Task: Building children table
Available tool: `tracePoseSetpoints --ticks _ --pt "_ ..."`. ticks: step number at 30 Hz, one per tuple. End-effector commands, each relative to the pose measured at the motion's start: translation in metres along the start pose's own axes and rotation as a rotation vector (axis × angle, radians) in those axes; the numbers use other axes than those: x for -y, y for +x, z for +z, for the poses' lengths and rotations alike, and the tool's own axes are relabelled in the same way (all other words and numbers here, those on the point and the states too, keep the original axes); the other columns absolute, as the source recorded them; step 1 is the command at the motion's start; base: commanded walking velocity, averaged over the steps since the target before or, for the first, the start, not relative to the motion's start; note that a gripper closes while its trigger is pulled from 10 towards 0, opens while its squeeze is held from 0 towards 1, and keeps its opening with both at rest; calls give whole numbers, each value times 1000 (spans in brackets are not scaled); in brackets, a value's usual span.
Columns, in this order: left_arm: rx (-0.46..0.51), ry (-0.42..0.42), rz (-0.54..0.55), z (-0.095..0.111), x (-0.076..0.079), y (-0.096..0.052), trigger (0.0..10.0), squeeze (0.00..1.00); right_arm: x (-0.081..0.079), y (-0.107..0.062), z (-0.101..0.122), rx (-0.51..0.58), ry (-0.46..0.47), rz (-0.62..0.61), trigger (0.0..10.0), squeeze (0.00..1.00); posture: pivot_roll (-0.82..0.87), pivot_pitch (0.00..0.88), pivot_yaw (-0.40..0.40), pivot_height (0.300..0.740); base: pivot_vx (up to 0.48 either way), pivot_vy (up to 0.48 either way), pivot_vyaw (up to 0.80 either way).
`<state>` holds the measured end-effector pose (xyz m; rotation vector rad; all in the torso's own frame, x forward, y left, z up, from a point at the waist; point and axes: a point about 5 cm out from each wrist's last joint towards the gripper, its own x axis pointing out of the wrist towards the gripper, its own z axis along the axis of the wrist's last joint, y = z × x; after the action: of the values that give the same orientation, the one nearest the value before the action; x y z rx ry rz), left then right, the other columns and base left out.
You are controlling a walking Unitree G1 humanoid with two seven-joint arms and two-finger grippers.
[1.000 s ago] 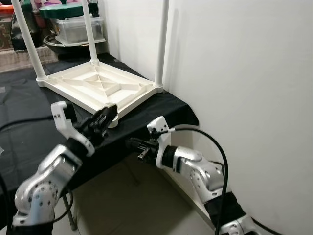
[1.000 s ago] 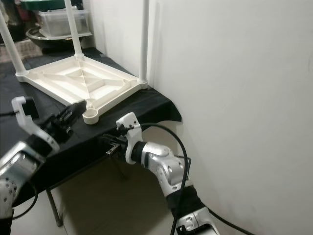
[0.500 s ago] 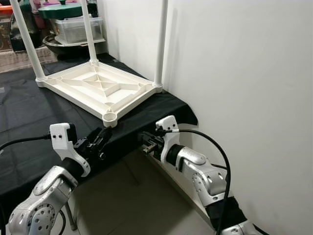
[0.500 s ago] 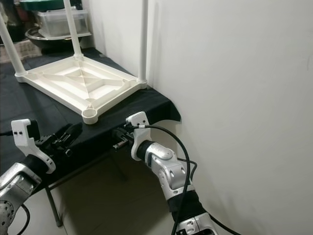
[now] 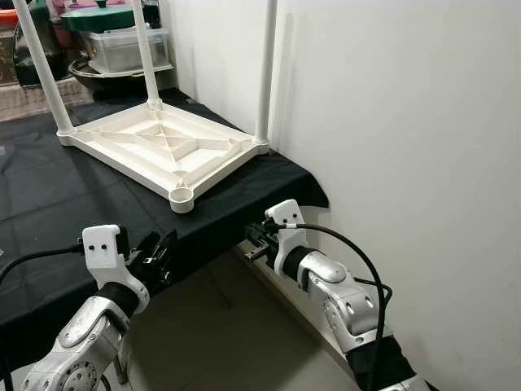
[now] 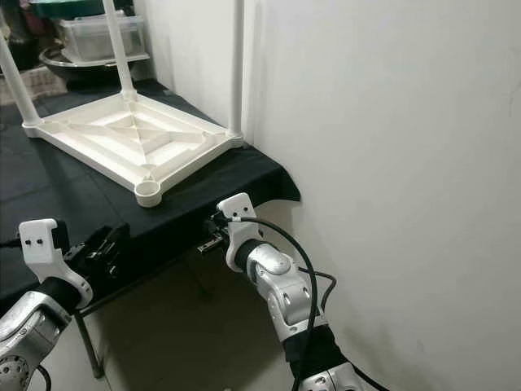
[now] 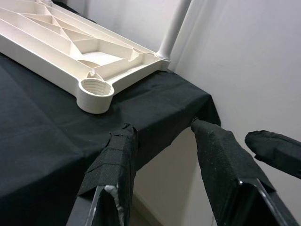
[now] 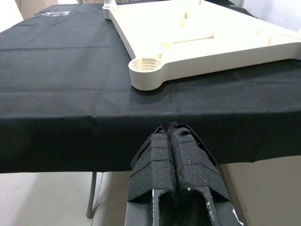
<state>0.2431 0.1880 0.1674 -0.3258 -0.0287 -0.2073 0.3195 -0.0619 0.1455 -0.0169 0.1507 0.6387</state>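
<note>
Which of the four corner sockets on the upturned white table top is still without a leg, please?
The near corner socket, closest to both grippers, at the edge of the black cloth. Its threaded hole stands open, while the other three corners each carry an upright white leg.

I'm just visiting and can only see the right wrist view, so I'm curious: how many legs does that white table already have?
Observer: Three legs stand up from the upturned white table; the near corner socket is empty.
Operator: Is the other gripper holding a leg?
Observer: No, the left gripper is open and empty, at the edge of the black cloth.
Operator: What's behind the table?
Observer: A clear plastic bin with a green lid above it.
</note>
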Motion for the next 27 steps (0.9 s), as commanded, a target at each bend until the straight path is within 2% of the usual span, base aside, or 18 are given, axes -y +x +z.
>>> tracePoseSetpoints --ticks 1,8,12,27 --pt "2 13 11 -1 1 -2 10000 0 -2 -1 3 20 -16 -4 10000 0 -18 0 -46 740 0 0 0" --pt "3 74 62 -3 -3 -5 10000 0 -4 -2 3 15 -51 -7 10000 0 -18 0 -47 740 0 0 0" --pt "4 77 63 -6 0 -6 10000 0 -5 -1 2 11 -50 -9 10000 0 -15 0 -49 740 0 0 0" --pt "5 78 70 -6 1 -6 10000 0 -7 0 6 18 -46 -9 10000 0 -16 0 -50 740 -341 0 0"
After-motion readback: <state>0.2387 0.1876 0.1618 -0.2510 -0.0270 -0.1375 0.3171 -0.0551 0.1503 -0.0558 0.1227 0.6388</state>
